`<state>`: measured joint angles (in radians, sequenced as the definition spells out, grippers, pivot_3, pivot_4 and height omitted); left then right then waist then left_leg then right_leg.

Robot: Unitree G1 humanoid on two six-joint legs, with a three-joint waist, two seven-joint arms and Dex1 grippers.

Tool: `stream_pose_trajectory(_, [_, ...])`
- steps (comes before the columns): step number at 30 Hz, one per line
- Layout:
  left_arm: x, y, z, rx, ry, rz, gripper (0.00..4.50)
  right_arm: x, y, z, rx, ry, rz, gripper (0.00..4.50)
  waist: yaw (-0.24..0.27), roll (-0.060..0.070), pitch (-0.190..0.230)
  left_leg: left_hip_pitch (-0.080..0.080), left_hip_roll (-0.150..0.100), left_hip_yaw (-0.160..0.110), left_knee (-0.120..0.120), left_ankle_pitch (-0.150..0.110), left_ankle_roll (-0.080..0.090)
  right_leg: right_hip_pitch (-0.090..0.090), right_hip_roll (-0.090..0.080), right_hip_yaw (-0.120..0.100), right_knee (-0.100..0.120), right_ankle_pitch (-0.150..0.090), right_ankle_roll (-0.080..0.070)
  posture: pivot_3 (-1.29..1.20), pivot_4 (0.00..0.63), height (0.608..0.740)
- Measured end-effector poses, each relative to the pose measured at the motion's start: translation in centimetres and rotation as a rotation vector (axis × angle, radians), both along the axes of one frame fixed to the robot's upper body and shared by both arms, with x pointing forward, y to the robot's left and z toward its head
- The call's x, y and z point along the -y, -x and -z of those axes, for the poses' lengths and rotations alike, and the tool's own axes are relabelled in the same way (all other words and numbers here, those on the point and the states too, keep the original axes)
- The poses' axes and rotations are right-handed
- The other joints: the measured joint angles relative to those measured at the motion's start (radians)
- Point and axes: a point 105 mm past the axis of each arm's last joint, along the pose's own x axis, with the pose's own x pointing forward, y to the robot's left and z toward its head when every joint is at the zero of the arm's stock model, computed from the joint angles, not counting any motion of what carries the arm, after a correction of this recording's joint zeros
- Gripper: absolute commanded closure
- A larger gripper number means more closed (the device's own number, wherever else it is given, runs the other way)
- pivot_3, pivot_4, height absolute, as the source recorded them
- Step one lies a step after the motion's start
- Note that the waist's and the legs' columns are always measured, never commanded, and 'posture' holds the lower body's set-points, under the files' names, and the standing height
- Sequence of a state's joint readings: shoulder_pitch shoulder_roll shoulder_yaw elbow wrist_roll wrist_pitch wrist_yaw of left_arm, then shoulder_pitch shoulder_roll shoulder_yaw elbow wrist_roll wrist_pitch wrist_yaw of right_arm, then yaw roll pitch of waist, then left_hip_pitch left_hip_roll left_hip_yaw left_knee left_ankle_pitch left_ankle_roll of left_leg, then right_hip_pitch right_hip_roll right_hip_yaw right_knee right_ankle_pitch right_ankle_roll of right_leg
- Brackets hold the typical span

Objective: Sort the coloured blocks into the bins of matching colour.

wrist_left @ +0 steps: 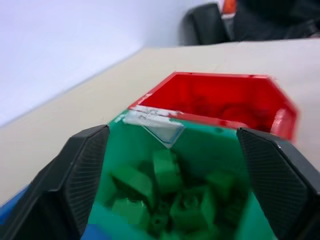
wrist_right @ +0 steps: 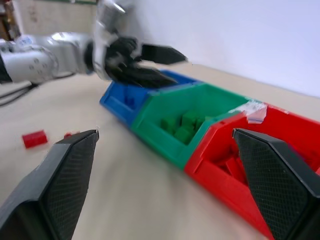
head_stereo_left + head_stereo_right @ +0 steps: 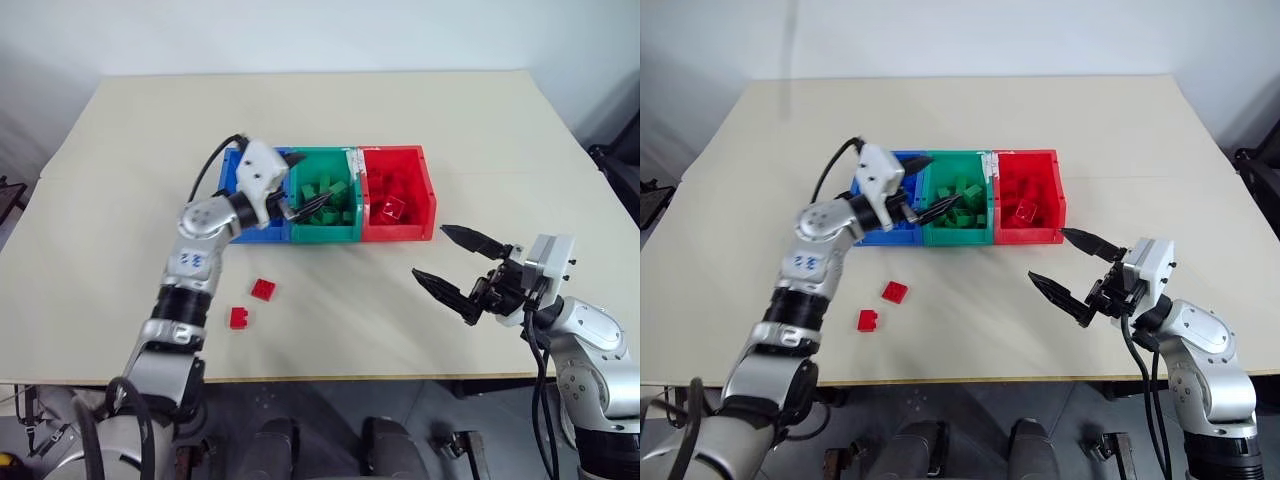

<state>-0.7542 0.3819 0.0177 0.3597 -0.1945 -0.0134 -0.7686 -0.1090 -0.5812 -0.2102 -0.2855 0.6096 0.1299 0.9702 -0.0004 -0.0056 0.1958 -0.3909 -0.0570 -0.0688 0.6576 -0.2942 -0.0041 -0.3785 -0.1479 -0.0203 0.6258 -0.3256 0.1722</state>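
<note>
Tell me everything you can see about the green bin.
The green bin is the middle of three joined open-top boxes, blue on one side, red on the other. It looks like glossy plastic, rectangular, upright on the table. A pile of green blocks lies inside. A strip of clear tape sits on the rim it shares with the red box. The left gripper hangs open over it.

The left gripper (image 3: 303, 203) covers part of the blue bin (image 3: 236, 190), the heaped bricks in the green bin (image 3: 325, 232) and red bin (image 3: 398, 232) blur together uncounted, and the table (image 3: 330, 110) runs off-frame.
</note>
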Motion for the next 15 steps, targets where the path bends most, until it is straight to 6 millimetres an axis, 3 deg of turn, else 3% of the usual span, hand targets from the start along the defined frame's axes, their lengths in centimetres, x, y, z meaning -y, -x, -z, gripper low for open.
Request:
stream_pose_trajectory(5, [-6.7,4.2,3.0,-0.097,-0.016,-0.055,0.13,-0.6,0.0,1.4,-0.035,0.085,-0.114,0.0,-0.005,0.0,0.0,0.001,0.002,-0.001,-0.001,0.0,0.0,0.0,0.0,0.0,0.0,0.0,0.0,0.0,0.15,0.74])
stream_pose_trajectory(6, [-7.3,4.8,3.2,-0.109,-0.011,-0.058,0.13,-0.6,0.1,1.5,-0.033,0.09,-0.125,0.0,-0.004,0.0,0.0,0.001,0.003,-0.001,-0.002,0.0,0.0,0.0,-0.001,0.001,0.0,0.0,0.0,0.0,0.15,0.74])
stream_pose_trajectory(10, [-13.2,9.5,5.3,-0.191,0.01,-0.208,0.13,-1.0,-0.4,1.8,-0.037,0.124,-0.206,0.0,-0.002,0.0,0.0,0.002,0.005,-0.001,-0.002,-0.002,0.0,0.001,-0.001,0.001,-0.003,0.0,-0.001,0.0,0.15,0.74])
stream_pose_trajectory(15, [-17.2,12.7,6.6,-0.236,0.007,-0.362,0.13,-1.5,-0.5,2.3,-0.044,0.161,-0.293,0.0,0.019,0.0,0.0,0.002,0.004,-0.002,0.0,-0.002,0.0,0.002,-0.002,0.001,-0.006,0.0,-0.001,0.0,0.15,0.74])
